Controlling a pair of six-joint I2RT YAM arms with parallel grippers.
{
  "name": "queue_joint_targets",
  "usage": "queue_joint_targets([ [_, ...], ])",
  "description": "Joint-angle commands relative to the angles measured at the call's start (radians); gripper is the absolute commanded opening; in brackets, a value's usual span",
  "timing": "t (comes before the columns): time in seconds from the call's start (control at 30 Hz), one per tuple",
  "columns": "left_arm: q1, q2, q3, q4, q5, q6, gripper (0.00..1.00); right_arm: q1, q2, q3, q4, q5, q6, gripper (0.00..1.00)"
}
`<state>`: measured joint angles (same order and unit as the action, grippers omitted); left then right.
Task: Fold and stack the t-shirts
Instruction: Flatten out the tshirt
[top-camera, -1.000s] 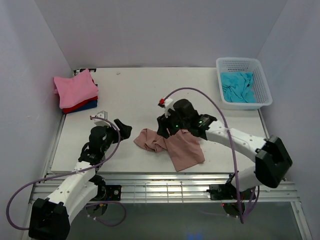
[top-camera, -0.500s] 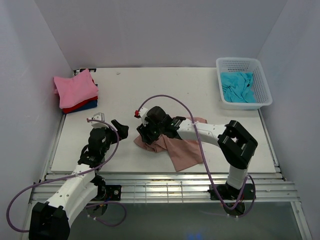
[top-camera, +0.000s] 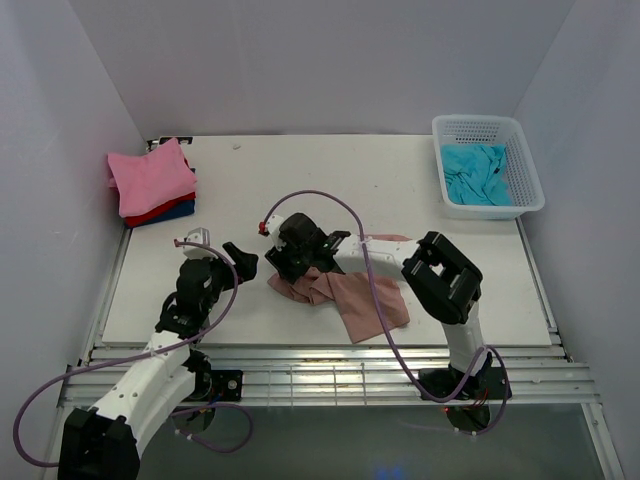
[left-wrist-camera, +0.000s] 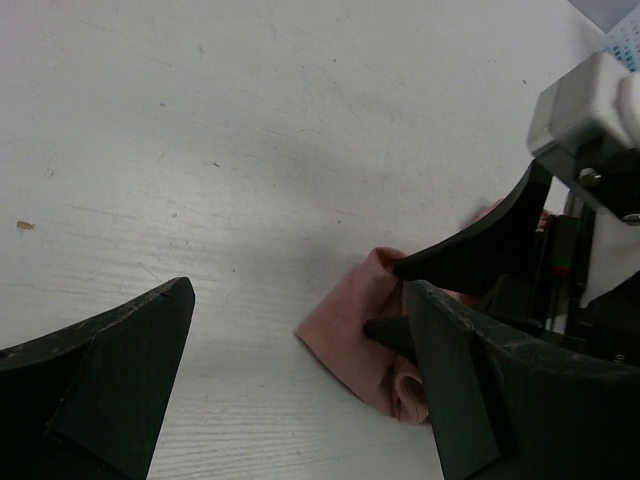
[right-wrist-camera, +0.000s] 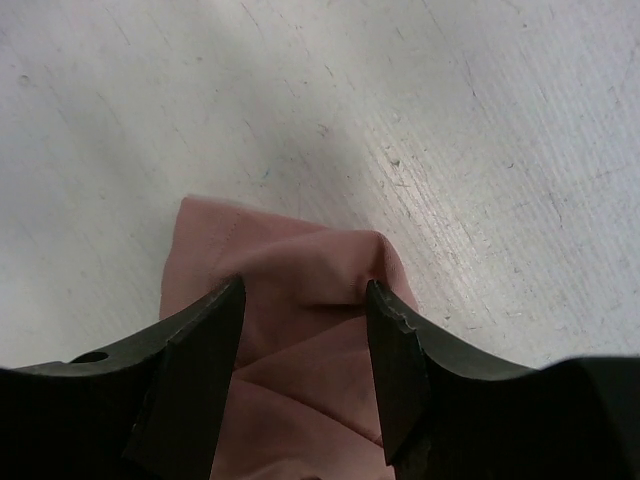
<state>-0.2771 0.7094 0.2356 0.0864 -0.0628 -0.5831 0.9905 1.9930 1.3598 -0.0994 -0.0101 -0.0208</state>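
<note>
The right claw (right-wrist-camera: 305, 295) is standing with its jaws apart, straddling the folded left edge of the rose-brown t-shirt (top-camera: 352, 298). The shirt is lying crumpled near the front middle of the tabletop (top-camera: 300, 175). The left claw (top-camera: 240, 258) is standing wide open just beside that edge, over bare surface. Open room is lying beyond the shirt toward the far edge. A stack of folded t-shirts (top-camera: 152, 185), pink on top, is occupying the far left corner. The turquoise t-shirt (top-camera: 473, 172) is sitting inside the white basket (top-camera: 530, 185) at the far right corner.
</note>
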Motion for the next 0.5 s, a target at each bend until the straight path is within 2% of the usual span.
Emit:
queue_joint_targets([
  [0.0, 0.001, -0.031, -0.004, -0.014, 0.011, 0.014, 0.98, 0.005, 0.009, 0.024, 0.026, 0.042, -0.028, 0.57],
  [0.3, 0.001, -0.059, -0.002, -0.033, 0.012, 0.02, 0.98, 0.007, 0.052, 0.032, 0.003, 0.035, -0.053, 0.57],
  [0.47, 0.001, -0.076, -0.007, -0.042, 0.006, 0.023, 0.98, 0.01, 0.055, -0.001, 0.055, 0.021, -0.038, 0.57],
])
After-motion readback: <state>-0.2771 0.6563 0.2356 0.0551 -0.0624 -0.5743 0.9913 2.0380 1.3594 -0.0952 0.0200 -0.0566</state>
